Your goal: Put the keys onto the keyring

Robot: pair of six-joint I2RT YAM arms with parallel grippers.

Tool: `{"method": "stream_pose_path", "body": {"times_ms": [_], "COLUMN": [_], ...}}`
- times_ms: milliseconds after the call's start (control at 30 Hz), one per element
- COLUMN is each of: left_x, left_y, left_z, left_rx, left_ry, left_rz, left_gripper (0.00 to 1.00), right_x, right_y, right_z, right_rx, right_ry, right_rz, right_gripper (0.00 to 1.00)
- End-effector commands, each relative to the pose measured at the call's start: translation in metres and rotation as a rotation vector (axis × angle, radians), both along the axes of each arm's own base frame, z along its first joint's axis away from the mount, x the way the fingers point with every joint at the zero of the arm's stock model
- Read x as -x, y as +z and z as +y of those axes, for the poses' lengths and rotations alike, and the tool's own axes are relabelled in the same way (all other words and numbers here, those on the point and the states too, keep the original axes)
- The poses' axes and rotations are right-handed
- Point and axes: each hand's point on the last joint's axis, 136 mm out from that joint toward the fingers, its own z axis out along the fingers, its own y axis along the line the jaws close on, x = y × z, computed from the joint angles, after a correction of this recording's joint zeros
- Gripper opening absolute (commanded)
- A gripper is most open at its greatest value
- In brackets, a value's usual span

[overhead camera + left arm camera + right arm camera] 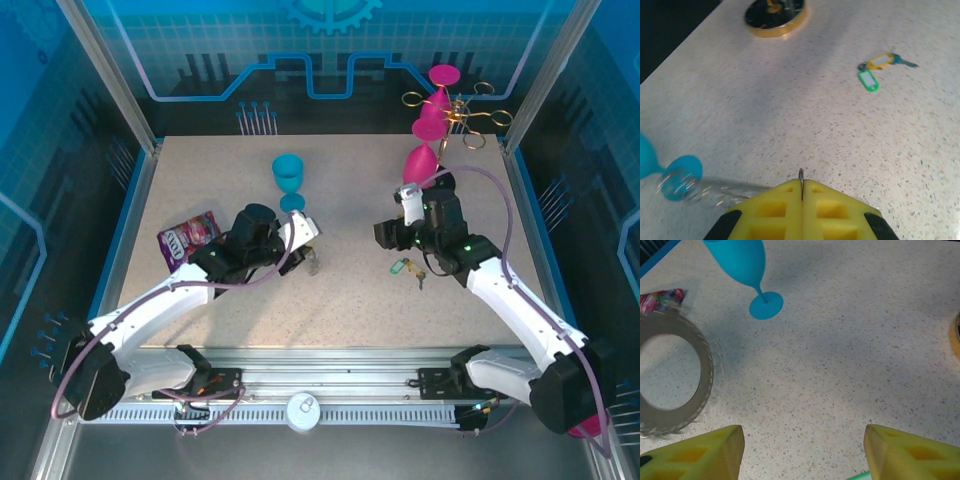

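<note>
The keys, a small bunch with a green tag and a yellow tag, lie on the table right of centre. My left gripper is shut on the thin edge of the keyring. In the right wrist view the keyring shows as a grey loop with a frilly edge, held upright at the left. My right gripper hovers open just above and left of the keys, its yellow fingers wide apart with bare table between them. A sliver of green tag peeks in at the bottom edge.
A blue goblet stands at mid-table behind the left gripper. A snack packet lies at the left. A gold rack with pink goblets stands at the back right corner; its round base appears in the left wrist view.
</note>
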Motion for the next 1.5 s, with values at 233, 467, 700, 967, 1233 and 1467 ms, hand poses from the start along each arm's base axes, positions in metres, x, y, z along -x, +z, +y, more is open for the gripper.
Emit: {"method": "stream_pose_path", "body": {"times_ms": [233,467,700,967,1233,1467], "left_x": [0.014,0.028,0.038,0.040,0.045,0.050], "left_y": [-0.009,-0.006,-0.013,-0.017,-0.020,-0.021], "left_z": [-0.035,-0.040,-0.041,-0.034,-0.029,-0.029], "left_rx": [0.044,0.106,0.130,0.223,0.259,0.261], "left_ry": [-0.332,-0.419,-0.432,-0.320,-0.307,-0.327], "left_rz": [-0.198,-0.260,-0.169,-0.030,-0.019,-0.015], "left_gripper": [0.00,0.00,0.00,0.00,0.00,0.00], "right_x": [0.030,0.069,0.074,0.078,0.082,0.081], "right_y": [0.008,-0.007,-0.012,-0.035,-0.038,-0.039], "right_z": [0.063,0.094,0.112,0.120,0.131,0.136], "right_rx": [-0.051,0.029,0.092,0.166,0.151,0.162], "right_ry": [0.463,0.770,0.872,0.929,0.974,0.978], "right_rz": [-0.312,-0.588,-0.690,-0.679,-0.679,-0.690], "right_gripper": [0.56,0.42,0.37,0.32,0.28,0.26]}}
